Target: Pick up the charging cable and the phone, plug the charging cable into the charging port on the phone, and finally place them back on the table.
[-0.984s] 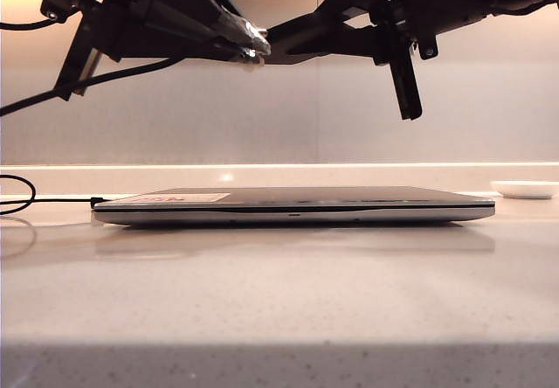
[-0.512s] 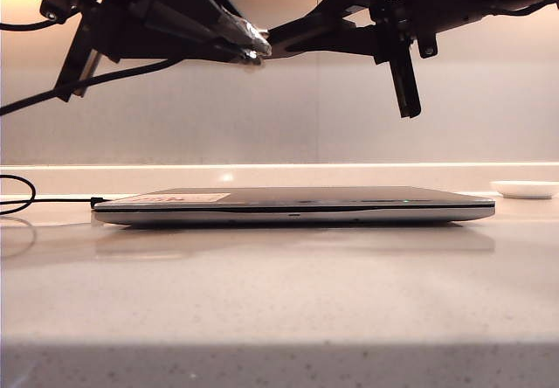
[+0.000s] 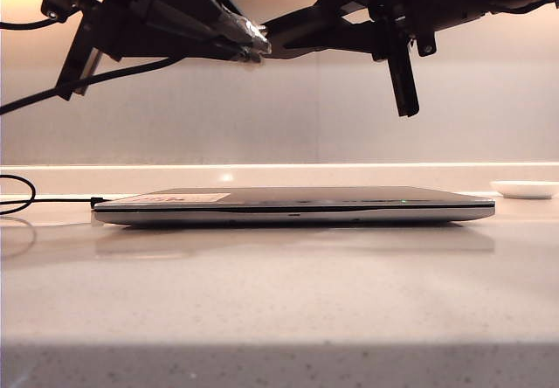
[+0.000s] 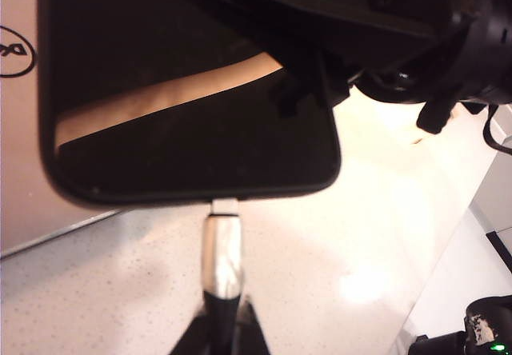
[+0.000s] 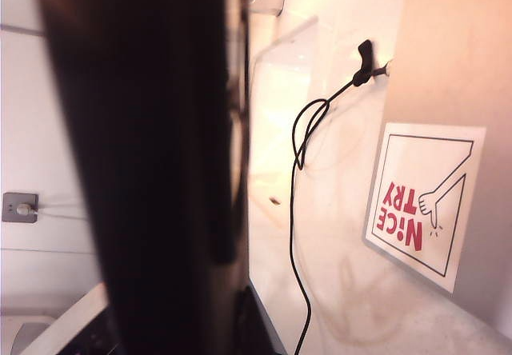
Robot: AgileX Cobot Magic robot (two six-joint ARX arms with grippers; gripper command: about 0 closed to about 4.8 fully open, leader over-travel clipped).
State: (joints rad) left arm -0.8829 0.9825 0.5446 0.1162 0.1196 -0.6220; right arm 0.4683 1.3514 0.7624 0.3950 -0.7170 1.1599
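Observation:
Both arms hang high above the table (image 3: pixel 279 305). My left gripper (image 3: pixel 238 37) is shut on the charging cable (image 3: pixel 96 82) just behind its silvery plug (image 4: pixel 222 247); in the left wrist view its fingers (image 4: pixel 210 335) pinch the black cord. My right gripper (image 3: pixel 367 34) is shut on the phone (image 3: pixel 301 38), a black slab (image 4: pixel 192 91) that fills the right wrist view as a dark blur (image 5: pixel 160 163). The plug tip meets the charging port (image 4: pixel 225 205) at the middle of the phone's short edge. I cannot tell how deep it sits.
A closed grey laptop (image 3: pixel 297 206) lies below the grippers, bearing a "NICE TRY" sticker (image 5: pixel 424 203). Another black cord (image 5: pixel 294 211) loops on the table and plugs into the laptop's side (image 3: pixel 96 201). A small white dish (image 3: pixel 524 189) sits at the far right.
The right gripper and the phone have shifted slightly. The left gripper and the plug have stayed still.

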